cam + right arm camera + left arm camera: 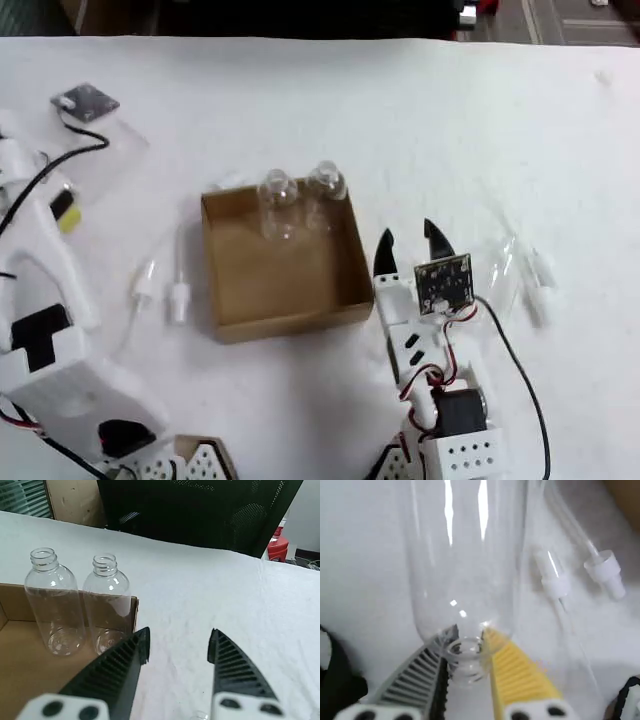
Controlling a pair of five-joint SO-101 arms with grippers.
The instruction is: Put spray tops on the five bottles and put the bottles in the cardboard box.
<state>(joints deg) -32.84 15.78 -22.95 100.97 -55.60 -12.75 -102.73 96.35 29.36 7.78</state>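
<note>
My left gripper (466, 645) is shut on the neck of a clear, capless bottle (465, 555), with the grey and yellow fingers on either side of the thread. In the high view this gripper (65, 210) is at the table's left side. Two white spray tops (552, 577) (605, 572) with tubes lie just beyond the bottle, left of the cardboard box (285, 300). Two open-necked bottles (52, 605) (106, 605) stand at the box's far wall. My right gripper (408, 245) is open beside the box's right wall, with nothing between its black fingers.
More white spray tops (540, 275) and clear plastic lie on the white cloth to the right of the right arm. A small dark square (85, 100) with a black cable sits at the far left. The table's far edge runs along the top.
</note>
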